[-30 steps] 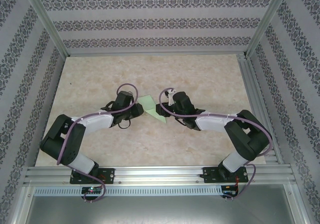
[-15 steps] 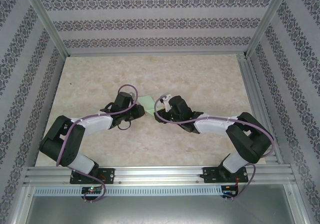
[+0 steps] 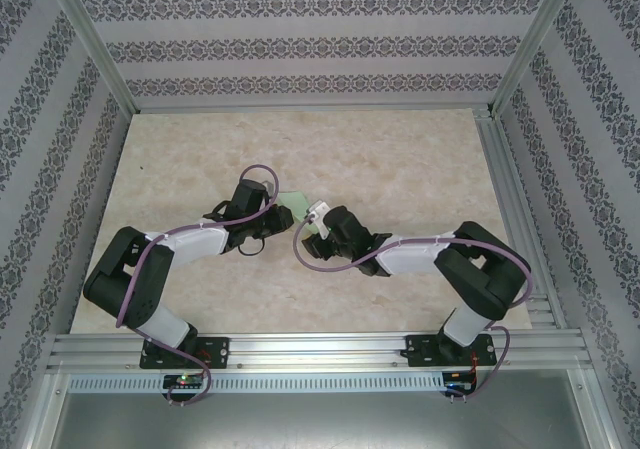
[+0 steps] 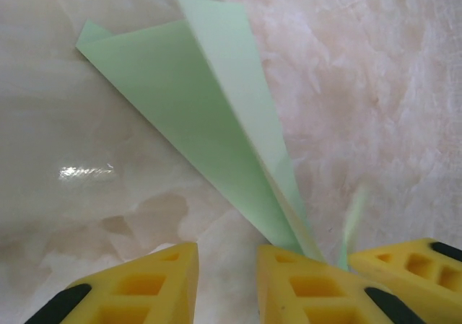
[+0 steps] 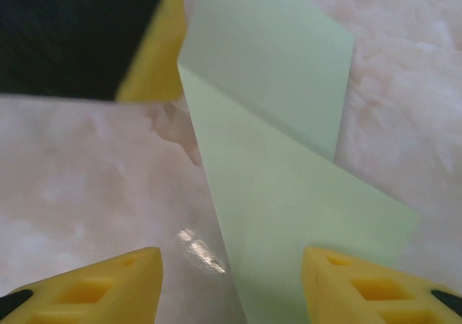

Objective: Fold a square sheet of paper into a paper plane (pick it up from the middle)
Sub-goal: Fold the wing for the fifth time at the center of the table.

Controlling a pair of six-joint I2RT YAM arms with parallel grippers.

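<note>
The square sheet of paper, pale green, lies folded into a pointed paper plane [image 3: 294, 202] shape at mid-table. In the left wrist view the paper plane [image 4: 202, 115] narrows to a tip beside my left gripper's right finger [image 4: 303, 281], one flap standing up. My left gripper [image 4: 227, 266] is open a little, with bare table between its jaws. My right gripper [image 5: 231, 273] is open wide and straddles one edge of the paper [image 5: 289, 187]. From above, the left gripper [image 3: 281, 221] and right gripper [image 3: 311, 231] sit close together over the paper.
A finger of the right gripper [image 4: 411, 273] shows at the lower right of the left wrist view. A finger of the left gripper [image 5: 155, 57] shows at the top left of the right wrist view. The marbled table [image 3: 400, 159] has free room all around, with patterned walls beyond.
My right gripper has moved left over the paper toward the left gripper and has opened wider, covering most of the paper from above. The left gripper has narrowed slightly and stayed in place.
</note>
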